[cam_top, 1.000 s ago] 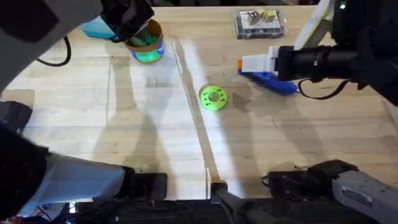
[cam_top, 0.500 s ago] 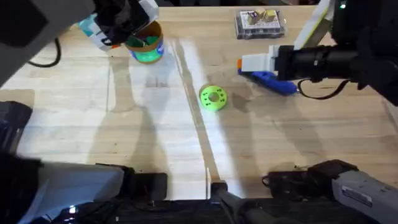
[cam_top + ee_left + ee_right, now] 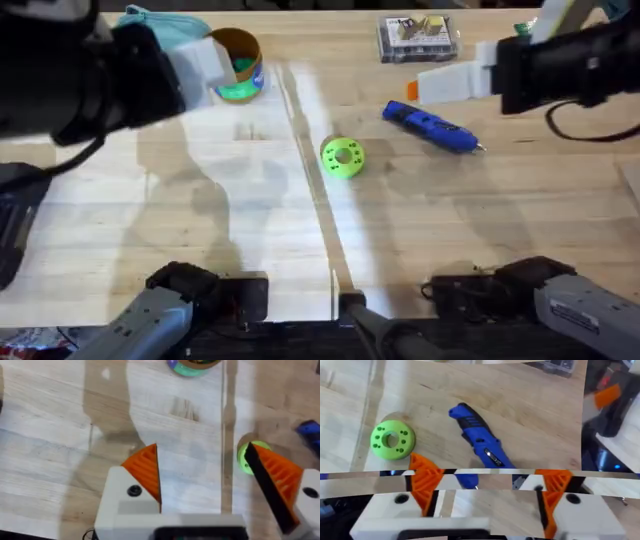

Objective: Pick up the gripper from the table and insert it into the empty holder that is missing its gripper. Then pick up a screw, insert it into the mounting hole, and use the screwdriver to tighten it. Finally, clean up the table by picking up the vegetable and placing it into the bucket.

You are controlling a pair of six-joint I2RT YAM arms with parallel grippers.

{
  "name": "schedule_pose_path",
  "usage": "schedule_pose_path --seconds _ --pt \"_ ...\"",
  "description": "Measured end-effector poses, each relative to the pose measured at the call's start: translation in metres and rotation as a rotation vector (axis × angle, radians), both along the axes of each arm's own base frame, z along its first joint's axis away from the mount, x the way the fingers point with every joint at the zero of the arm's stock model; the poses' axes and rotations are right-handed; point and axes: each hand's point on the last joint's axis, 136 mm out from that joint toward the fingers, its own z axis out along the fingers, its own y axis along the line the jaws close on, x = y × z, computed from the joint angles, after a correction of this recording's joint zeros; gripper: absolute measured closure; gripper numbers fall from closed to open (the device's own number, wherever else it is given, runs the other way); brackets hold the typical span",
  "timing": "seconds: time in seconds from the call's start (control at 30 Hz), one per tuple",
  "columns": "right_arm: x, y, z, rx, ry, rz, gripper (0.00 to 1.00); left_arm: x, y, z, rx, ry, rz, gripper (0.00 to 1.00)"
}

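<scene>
The blue screwdriver (image 3: 432,127) (image 3: 477,442) lies flat on the table right of centre, touched by nothing. My right gripper (image 3: 450,85) (image 3: 487,487) hovers open just beyond it, orange pads apart. The tan bucket (image 3: 237,70) with its green band stands at the back left, and its base shows in the left wrist view (image 3: 192,365). A green bit shows inside its rim; I cannot tell whether it is the vegetable. My left gripper (image 3: 205,60) (image 3: 210,477) is open and empty, right beside the bucket's left side. The loose gripper, the holder and single screws are out of view.
A lime-green disc with holes (image 3: 343,157) (image 3: 392,440) (image 3: 245,457) lies mid-table. A clear box of small parts (image 3: 419,37) sits at the back. A teal pouch (image 3: 150,20) lies behind the left arm. Dark equipment with an orange part (image 3: 605,397) stands off the table's right side.
My left arm has drawn back leftward from over the bucket. My right gripper has moved up and right, away from the screwdriver, which now lies fully uncovered.
</scene>
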Motion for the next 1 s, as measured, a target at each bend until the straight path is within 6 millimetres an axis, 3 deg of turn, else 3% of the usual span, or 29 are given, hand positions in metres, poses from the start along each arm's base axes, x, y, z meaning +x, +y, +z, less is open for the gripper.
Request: schedule_pose_path --seconds 0.3,1.0 --pt "-0.022 -0.010 0.030 -0.018 -0.075 -0.007 0.015 -0.045 -0.006 0.014 0.014 -0.054 -0.136 0.010" --pt "-0.024 -0.011 0.032 -0.017 -0.083 -0.006 0.015 -0.047 -0.004 0.015 0.013 -0.065 -0.139 0.010"
